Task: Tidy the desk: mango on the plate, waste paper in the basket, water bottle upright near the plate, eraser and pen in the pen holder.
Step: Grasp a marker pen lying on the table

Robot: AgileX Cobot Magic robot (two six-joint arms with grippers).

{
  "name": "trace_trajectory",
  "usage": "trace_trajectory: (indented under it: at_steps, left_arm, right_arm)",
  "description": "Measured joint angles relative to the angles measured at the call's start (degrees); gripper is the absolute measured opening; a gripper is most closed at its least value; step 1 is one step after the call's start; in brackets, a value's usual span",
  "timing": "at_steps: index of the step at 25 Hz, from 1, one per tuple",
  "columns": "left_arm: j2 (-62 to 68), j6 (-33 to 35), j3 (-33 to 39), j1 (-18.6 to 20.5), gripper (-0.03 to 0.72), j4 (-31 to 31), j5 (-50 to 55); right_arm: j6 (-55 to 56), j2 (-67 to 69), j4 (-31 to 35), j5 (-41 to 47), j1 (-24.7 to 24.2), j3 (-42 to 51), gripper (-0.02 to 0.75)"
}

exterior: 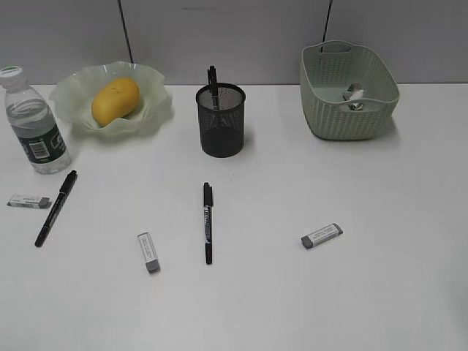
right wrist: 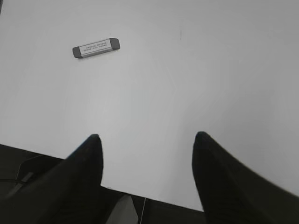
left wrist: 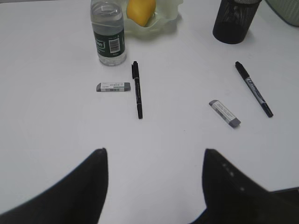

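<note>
The white desk (exterior: 292, 292) carries, along its back, the upright water bottle (exterior: 32, 124), the plate (exterior: 150, 102), the pen holder (exterior: 221, 121) and the basket (exterior: 322, 110). Ahead of the left fingers (left wrist: 91, 177) lie two pens (left wrist: 137, 88) (left wrist: 254, 88) and two erasers (left wrist: 113, 87) (left wrist: 225, 113). A third eraser (right wrist: 96, 47) lies beyond the right fingers (right wrist: 88, 154), seemingly flat on the desk.

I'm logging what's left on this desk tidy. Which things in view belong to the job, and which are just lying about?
Job things: mango on the plate; waste paper in the basket; water bottle upright; pen holder; three erasers; two loose pens.

Lying about: nothing.
</note>
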Motion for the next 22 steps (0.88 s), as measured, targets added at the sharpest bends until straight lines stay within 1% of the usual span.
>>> trace_trajectory:
  at_steps: [6,11,15,18,22]
  left_arm:
    - [0.0,0.0,0.0,0.0,0.481,-0.2,0.0]
    - [5.0,0.0,0.0,0.0,0.481,-0.5,-0.3]
    - [14.3,0.1,-1.7,0.0,0.481,-0.4,-4.0]
    - [23.4,0.2,-3.9,0.0,0.481,-0.4,-8.5]
    - [38.2,0.2,-8.1,0.0,0.481,-0.4,-11.0]
  right_arm:
    - [1.6,-22.5,-0.2,-0.5,0.0,9.3,0.482]
    - [1.7,-39.2,-0.2,-0.4,0.0,12.4,0.482]
    - [1.8,-46.0,-0.8,-0.4,0.0,12.8,0.482]
    - [1.8,-47.1,-1.3,-0.4,0.0,12.9,0.482]
    - [1.8,-47.1,-1.5,-0.4,0.0,12.9,0.482]
